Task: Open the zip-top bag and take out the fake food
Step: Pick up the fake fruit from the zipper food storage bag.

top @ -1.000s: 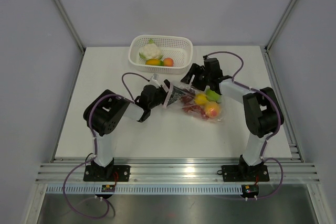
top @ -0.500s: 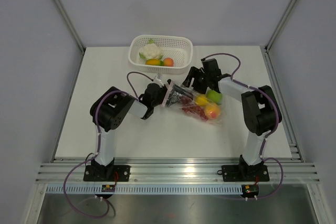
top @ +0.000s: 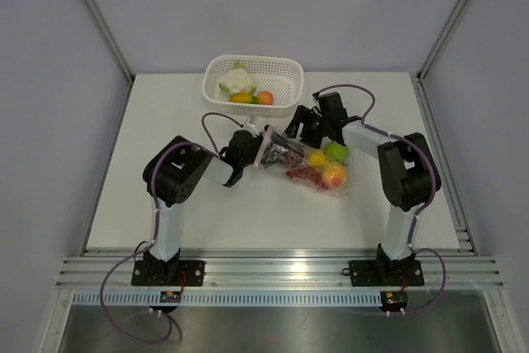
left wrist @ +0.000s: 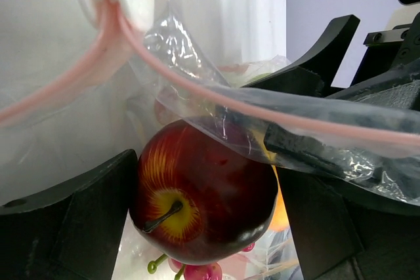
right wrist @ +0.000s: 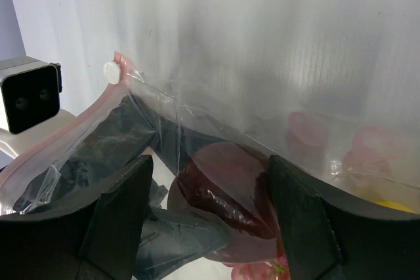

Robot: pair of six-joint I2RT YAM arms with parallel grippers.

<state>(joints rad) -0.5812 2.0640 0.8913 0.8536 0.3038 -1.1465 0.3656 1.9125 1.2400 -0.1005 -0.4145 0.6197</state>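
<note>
White table (top: 165, 113), grey walls; reach into the opened zip-top bag (top: 306, 167), mid-table between both arms.

Left gripper (left wrist: 207, 162): jaws spread wide either side of a dark red apple (left wrist: 210, 208) just inside the bag's mouth and close against it; impossible to tell whether firmly held. Right gripper (right wrist: 209, 168): jaws wide, astride the bag, nothing pinched. Risks: film and pink zip strip (left wrist: 315, 119) draped over one finger, hence bag dragged out with the fruit; glossy skin, hence a slip. Apple plain only from the left wrist, a dim shape through film from the right. Whole bag, other fake food (top: 333, 173) and basket (top: 285, 68) laid out only from above.
</note>
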